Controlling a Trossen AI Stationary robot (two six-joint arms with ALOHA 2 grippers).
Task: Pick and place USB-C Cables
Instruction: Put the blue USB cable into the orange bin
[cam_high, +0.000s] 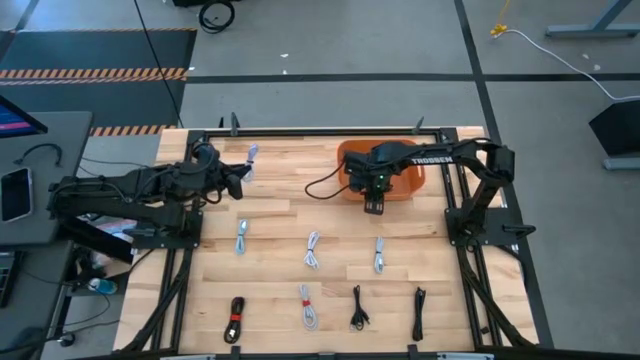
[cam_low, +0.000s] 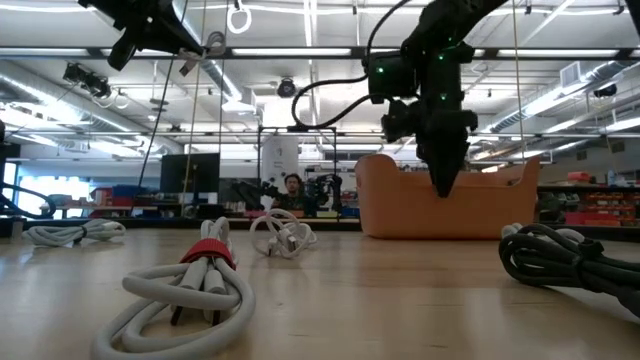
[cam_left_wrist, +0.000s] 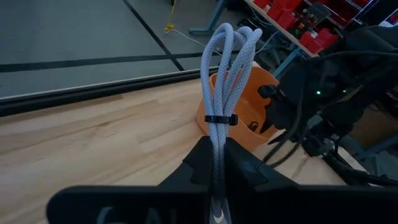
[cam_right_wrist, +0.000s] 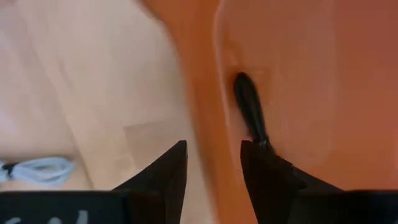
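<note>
My left gripper (cam_high: 241, 180) is up over the table's far left part, shut on a light grey USB-C cable bundle (cam_left_wrist: 225, 68). My right gripper (cam_right_wrist: 213, 163) is open and points down over the near wall of the orange bin (cam_high: 410, 178); its fingers stand either side of that wall (cam_right_wrist: 202, 118). A black cable (cam_right_wrist: 249, 112) lies inside the bin, partly hidden behind one finger. Several more bundles lie flat on the table: light grey ones (cam_high: 312, 250) and black ones (cam_high: 419, 313), two of them with red bands (cam_high: 235, 320). My left gripper pinches the grey bundle between its two fingers at one end (cam_left_wrist: 217, 155), below the black tie (cam_left_wrist: 221, 119). The bundle lies along the fingers and sticks out past their tips. It is lifted clear of the table (cam_high: 250, 155).
The wooden table (cam_high: 290, 210) has a dark frame rail along its far edge (cam_high: 330, 130). The orange bin stands near the far edge, just right of the middle. A loose black wire (cam_high: 325, 185) trails from the right arm. Bare wood lies between the bin and the rows of bundles.
</note>
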